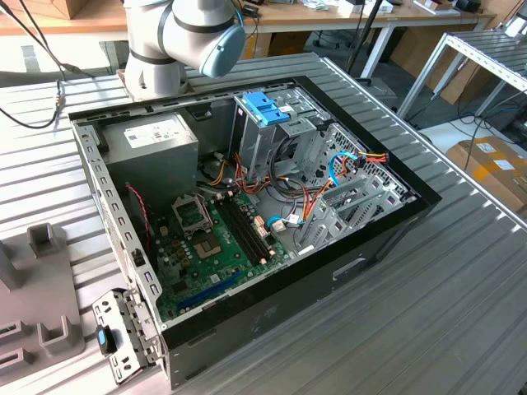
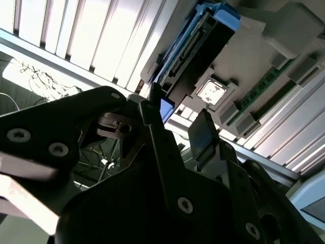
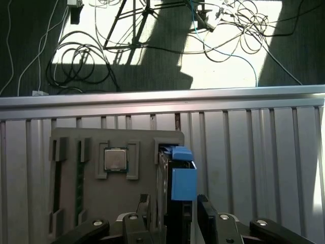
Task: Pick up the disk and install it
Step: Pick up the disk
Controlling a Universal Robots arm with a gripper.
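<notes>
The disk [image 3: 176,203] stands on edge in a slot of a grey holder block [image 3: 142,140], its blue side rail [image 3: 184,179] facing the camera in the first wrist view. My gripper [image 3: 175,213] is open, with one black finger on each side of the disk and a small gap to it on both sides. In the second wrist view the gripper [image 2: 177,116] is short of the disk [image 2: 200,51], whose dark connector edge and blue rail show beyond the fingertips [image 2: 152,109].
The holder block also carries a processor chip [image 3: 116,159] and a green memory stick [image 3: 79,188]. An open computer case [image 1: 387,230] lies on the slatted metal table [image 1: 428,329], with a drive cage under a blue handle [image 1: 265,107], a grey power supply [image 1: 156,144] and the motherboard [image 1: 214,239]. Cables cover the floor [image 3: 203,30].
</notes>
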